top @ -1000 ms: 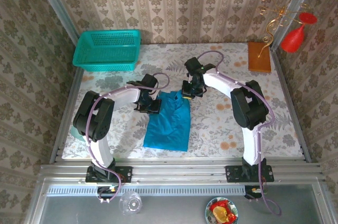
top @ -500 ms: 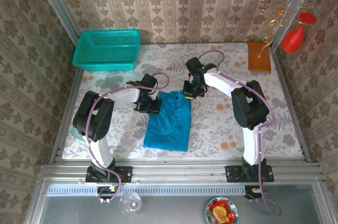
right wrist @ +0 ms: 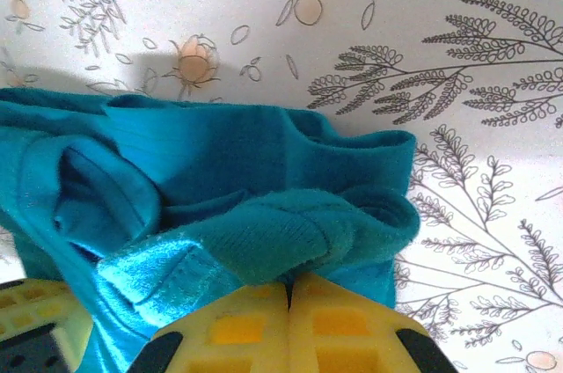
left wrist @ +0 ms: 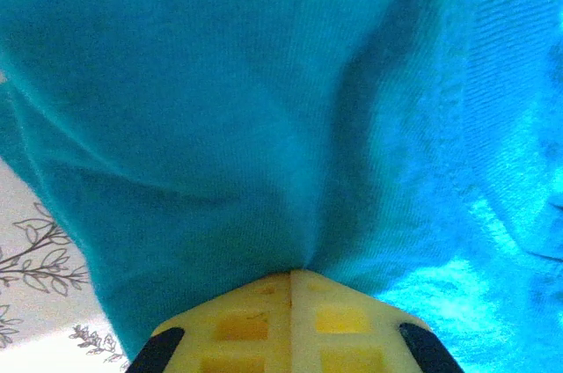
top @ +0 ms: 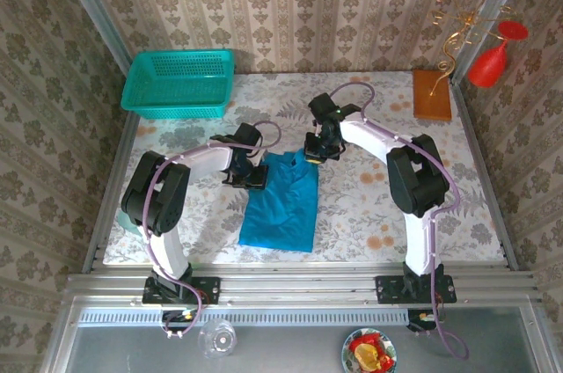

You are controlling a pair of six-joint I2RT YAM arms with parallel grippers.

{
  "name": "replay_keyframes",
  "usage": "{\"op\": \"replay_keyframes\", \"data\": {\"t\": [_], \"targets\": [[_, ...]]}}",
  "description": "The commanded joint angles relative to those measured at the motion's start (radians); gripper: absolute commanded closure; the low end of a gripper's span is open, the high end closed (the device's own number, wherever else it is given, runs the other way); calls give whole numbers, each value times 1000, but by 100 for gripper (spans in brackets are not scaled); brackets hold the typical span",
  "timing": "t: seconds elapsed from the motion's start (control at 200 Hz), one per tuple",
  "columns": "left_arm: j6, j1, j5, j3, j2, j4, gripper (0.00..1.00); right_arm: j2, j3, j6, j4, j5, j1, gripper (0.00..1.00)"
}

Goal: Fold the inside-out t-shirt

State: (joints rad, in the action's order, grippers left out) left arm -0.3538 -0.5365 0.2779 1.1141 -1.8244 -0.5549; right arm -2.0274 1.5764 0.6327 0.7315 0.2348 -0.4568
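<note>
Pinching the t-shirt (top: 280, 206) at its left side and near its far right corner, both arms grip the teal cloth on a flowered table (top: 387, 206). The shirt lies on the arms' side of the basket and a little to the robot's right of it, as a long narrow panel running away from the basket. The left gripper (top: 250, 178) is clamped on the left side, short of the corner closest to the turquoise basket, with cloth fanning out from between its yellow fingers (left wrist: 237, 325). The right gripper (top: 318, 151), farther from the basket, is closed on a bunched roll of hem. The paired grip appears meant to steady the shirt with the left gripper while the right one adjusts the cloth.
</note>
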Motion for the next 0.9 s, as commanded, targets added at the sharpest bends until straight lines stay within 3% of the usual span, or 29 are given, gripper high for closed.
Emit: {"op": "replay_keyframes", "data": {"t": [0.0,0.115,0.45,0.69,0.895], "targets": [[18,3,-36,-42,-58,-16,95,41,52,6,30,-4,-17,95],[18,4,-37,-43,-56,-19,95,21,58,4,24,12,-23,100],[17,4,-34,-48,-59,-16,95,-39,-100,56,-190,210,47,100],[14,4,-37,-58,-60,-13,95,-47,-129,16,-113,37,73,100],[13,5,-34,-58,-73,-11,95,-1,-115,4,-73,17,72,76]]}}
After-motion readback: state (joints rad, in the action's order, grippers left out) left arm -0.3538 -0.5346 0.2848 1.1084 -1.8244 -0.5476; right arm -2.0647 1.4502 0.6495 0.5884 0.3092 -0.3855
